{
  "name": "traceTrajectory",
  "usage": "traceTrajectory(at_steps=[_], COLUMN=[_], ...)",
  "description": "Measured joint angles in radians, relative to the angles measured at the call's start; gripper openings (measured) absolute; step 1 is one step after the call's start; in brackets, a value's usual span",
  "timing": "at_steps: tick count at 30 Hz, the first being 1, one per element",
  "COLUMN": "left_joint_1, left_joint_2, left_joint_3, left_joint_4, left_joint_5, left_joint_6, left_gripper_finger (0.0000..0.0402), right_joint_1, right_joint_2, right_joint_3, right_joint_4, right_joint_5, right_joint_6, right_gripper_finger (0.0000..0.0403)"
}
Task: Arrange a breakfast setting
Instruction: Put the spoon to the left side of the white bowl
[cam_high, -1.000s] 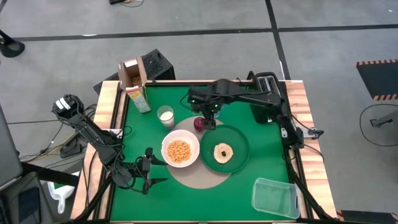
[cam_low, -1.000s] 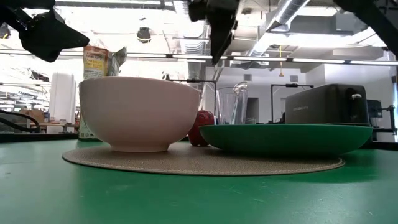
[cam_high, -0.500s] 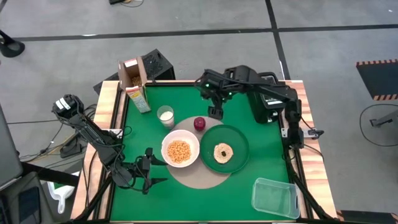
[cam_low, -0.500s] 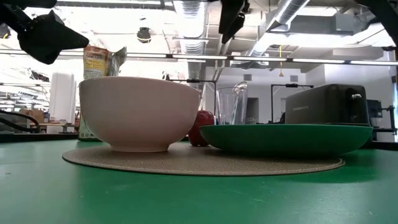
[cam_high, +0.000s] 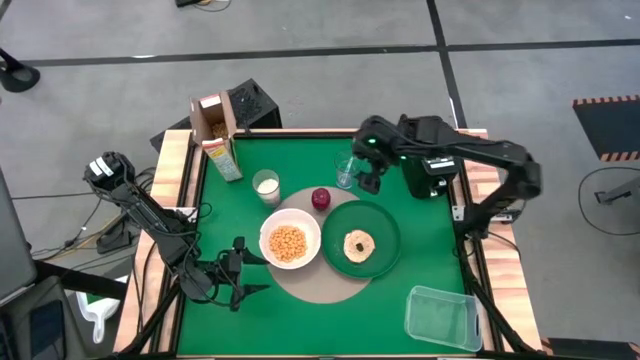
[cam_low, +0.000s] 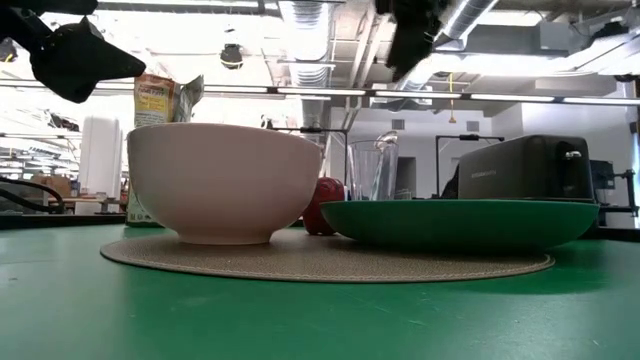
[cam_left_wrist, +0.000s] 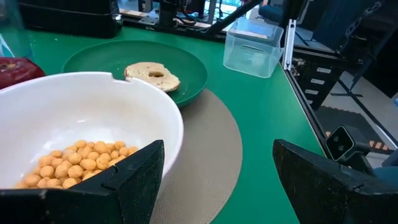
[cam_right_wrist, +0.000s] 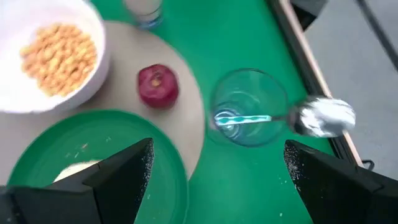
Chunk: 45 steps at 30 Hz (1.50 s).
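Bowl (cam_high: 290, 243), bread (cam_high: 358, 244) on plate (cam_high: 385, 225), fruit (cam_high: 320, 198) set on mat (cam_high: 318, 288); my right gripper (cam_high: 371, 181) spread empty above far glass (cam_high: 345, 171) holding spoon (cam_right_wrist: 323, 116), likely still to place.

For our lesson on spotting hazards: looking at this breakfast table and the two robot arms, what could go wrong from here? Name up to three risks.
1. The right hand, open, hangs beside the clear glass with the metal spoon standing in it; a careless approach could tip both.
2. The red fruit sits at the tan mat's edge and might roll if bumped.
3. The left hand, open, waits close to the cereal-filled white bowl; a nudge could spill cereal.
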Motion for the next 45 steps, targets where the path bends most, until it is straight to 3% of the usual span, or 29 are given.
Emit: traceTrajectory(at_steps=[8,17,30,45], left_joint_1=[0.007,0.075,0.185,0.243], left_joint_2=[0.000,0.000,0.000,0.000], left_joint_3=[0.000,0.000,0.000,0.000], left_joint_4=[0.000,0.000,0.005,0.005], left_joint_5=[-0.079,-0.079,-0.072,-0.050], left_joint_6=[-0.016,-0.046,-0.089,-0.101], left_gripper_finger=[0.0286,0.0286,0.0286,0.0286], right_joint_1=[-0.094,-0.188,-0.373,-0.387], right_joint_2=[-0.274,-0.391,-0.211,-0.134], right_joint_3=[-0.409,-0.675,-0.735,-0.734], right_joint_4=[0.269,0.595,0.851,1.002], right_joint_5=[-0.001,-0.088,-0.342,-0.338], right_joint_6=[0.083,0.093,0.051,0.018], right_gripper_finger=[0.0385,0.0385,0.0385,0.0376])
